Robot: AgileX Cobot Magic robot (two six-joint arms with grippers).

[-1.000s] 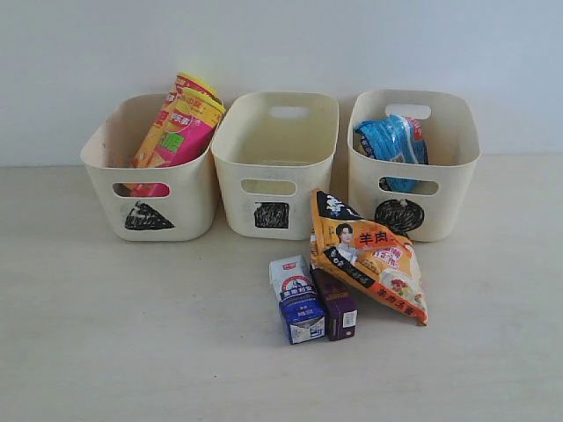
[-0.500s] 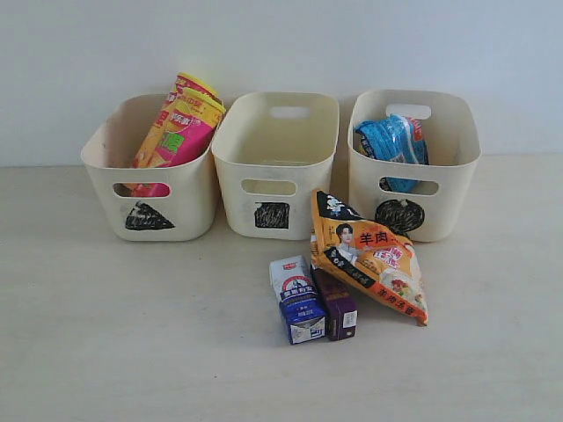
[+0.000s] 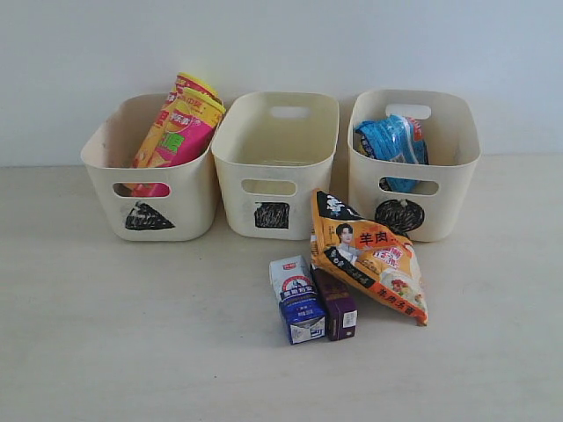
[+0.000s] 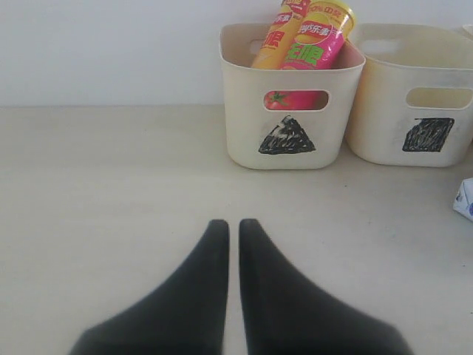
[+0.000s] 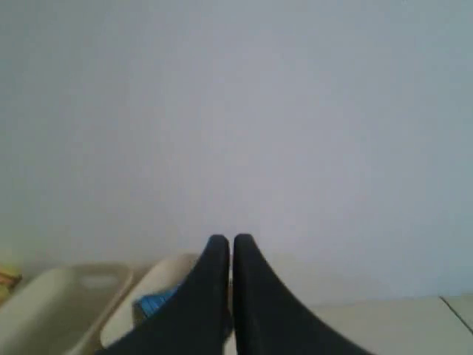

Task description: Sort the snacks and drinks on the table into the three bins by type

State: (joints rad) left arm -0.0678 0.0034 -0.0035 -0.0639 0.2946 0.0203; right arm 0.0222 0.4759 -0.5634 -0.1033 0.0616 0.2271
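Three cream bins stand in a row at the back of the table (image 3: 106, 334). The triangle bin (image 3: 148, 218) holds the yellow-red canister (image 3: 161, 123) and the pink-yellow canister (image 3: 180, 134). The square bin (image 3: 273, 189) looks empty. A blue bag (image 3: 391, 141) sits in the circle bin (image 3: 444, 189). In front lie the orange-black bag (image 3: 369, 255), a white-and-blue carton (image 3: 296, 299) and a dark purple carton (image 3: 336, 304). My left gripper (image 4: 230, 225) is shut and empty over bare table, short of the triangle bin (image 4: 292, 144). My right gripper (image 5: 225, 241) is shut and empty, raised above the bins.
A plain pale wall rises directly behind the bins. Neither arm shows in the exterior view. In the left wrist view a corner of the white-and-blue carton (image 4: 465, 200) shows at the frame edge, beside the square bin (image 4: 414, 118).
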